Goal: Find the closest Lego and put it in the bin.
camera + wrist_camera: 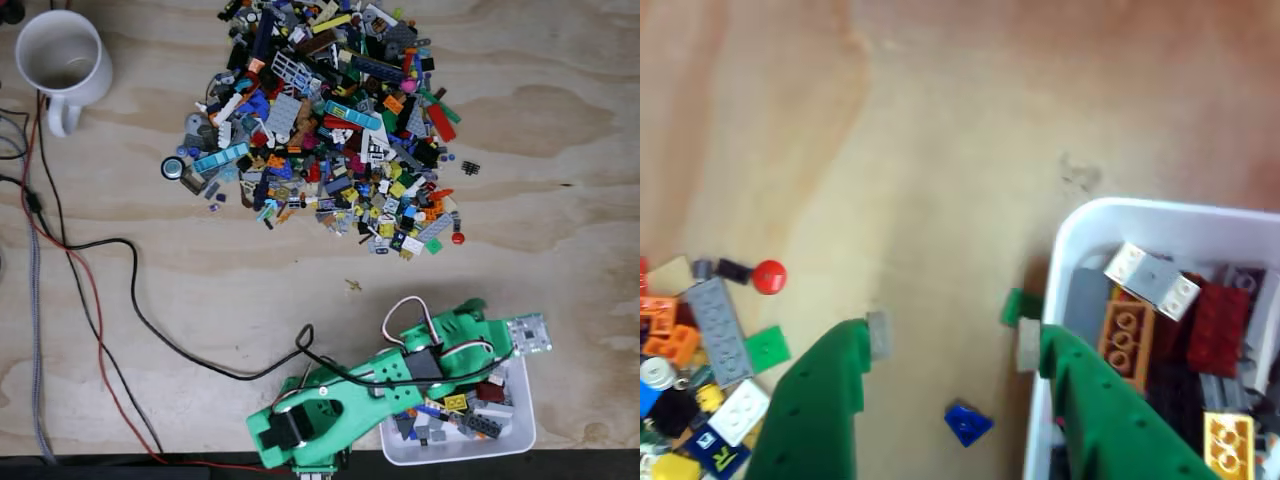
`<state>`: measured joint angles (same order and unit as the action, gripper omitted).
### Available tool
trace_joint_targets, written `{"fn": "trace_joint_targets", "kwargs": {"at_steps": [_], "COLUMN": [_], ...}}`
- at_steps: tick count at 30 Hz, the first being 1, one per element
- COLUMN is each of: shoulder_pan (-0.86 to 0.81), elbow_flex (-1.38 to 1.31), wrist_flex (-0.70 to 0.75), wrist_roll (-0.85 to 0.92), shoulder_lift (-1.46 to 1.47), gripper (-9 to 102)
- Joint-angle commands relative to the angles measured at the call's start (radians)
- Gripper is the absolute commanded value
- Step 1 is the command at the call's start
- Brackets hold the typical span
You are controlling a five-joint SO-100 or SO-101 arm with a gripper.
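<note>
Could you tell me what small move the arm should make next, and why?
Probably swing away from the bin toward the pile and settle over the blue piece. The pincer is open with nothing between its fingers, one finger hangs over the bin's rim, and that piece lies alone on the wood just below it.

A: Fixed view: even, bright, diffuse light. Bench (pixel 560 150) grain sharp; cables (pixel 120 300) cast thin soft shadows. No glare.

B: Wrist view: softer overall, warm cast. Gripper (pixel 950 345) fingers blurred at lower frame; bin (pixel 1110 215) rim slightly blown out, dim shade beside it.
</note>
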<state>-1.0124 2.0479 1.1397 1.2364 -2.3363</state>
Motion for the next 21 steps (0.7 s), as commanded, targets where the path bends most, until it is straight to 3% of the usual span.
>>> {"fn": "trace_joint_targets", "kwargs": {"at_steps": [1, 5, 10, 15, 21], "shoulder_pan": [0.456, 0.765, 1.005, 1.089, 1.072], "elbow_flex": [-0.109, -0.104, -0.11, -0.097, -0.086], "wrist_flex": [0.087, 0.175, 0.219, 0.176, 0.146], "wrist_roll": [-0.015, -0.081, -0.137, -0.176, -0.196], "shoulder_lift": [-0.091, -0.11, -0.06, 0.002, 0.021], "gripper": [18, 18, 18, 17, 18]}}
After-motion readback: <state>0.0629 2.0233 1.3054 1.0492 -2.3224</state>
